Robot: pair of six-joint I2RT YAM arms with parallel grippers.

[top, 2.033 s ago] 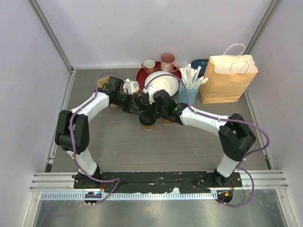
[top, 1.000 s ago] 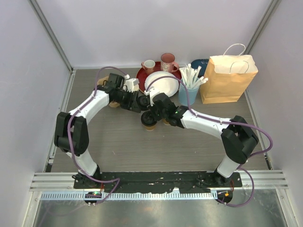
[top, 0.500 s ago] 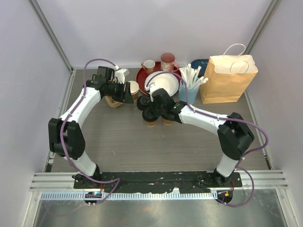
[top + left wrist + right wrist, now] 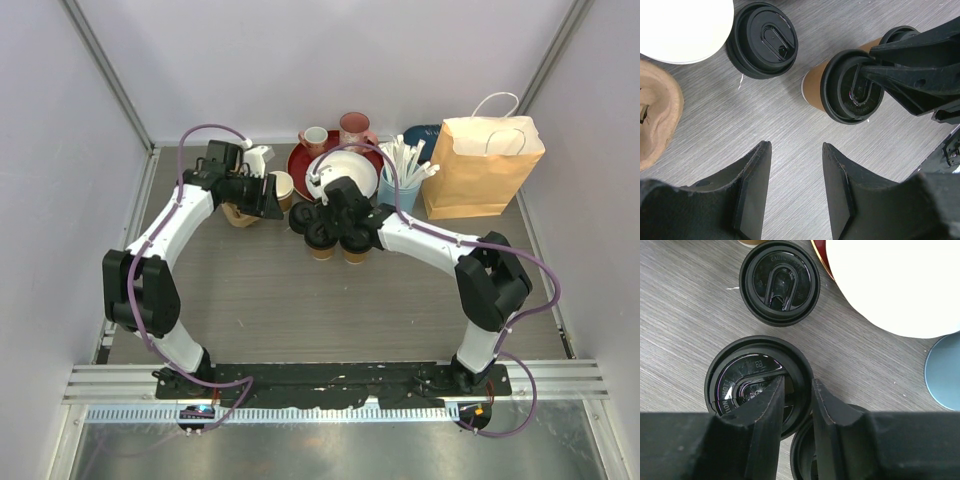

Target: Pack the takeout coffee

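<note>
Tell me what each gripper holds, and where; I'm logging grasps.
Left gripper: nothing, jaws open over the table. Right gripper: down at the black lid of a tan cup; a grip cannot be told.

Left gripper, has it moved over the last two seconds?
Yes. Against the white bowl, which has not shifted, the left gripper has drawn back leftward, away from the lidded cups.

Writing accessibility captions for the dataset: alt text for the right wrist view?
The right hand, fingers slightly apart, straddles the rim of a black-lidded coffee cup. A second lidded cup sits beyond it, with a white plate and a light-blue cup at the right.
</note>
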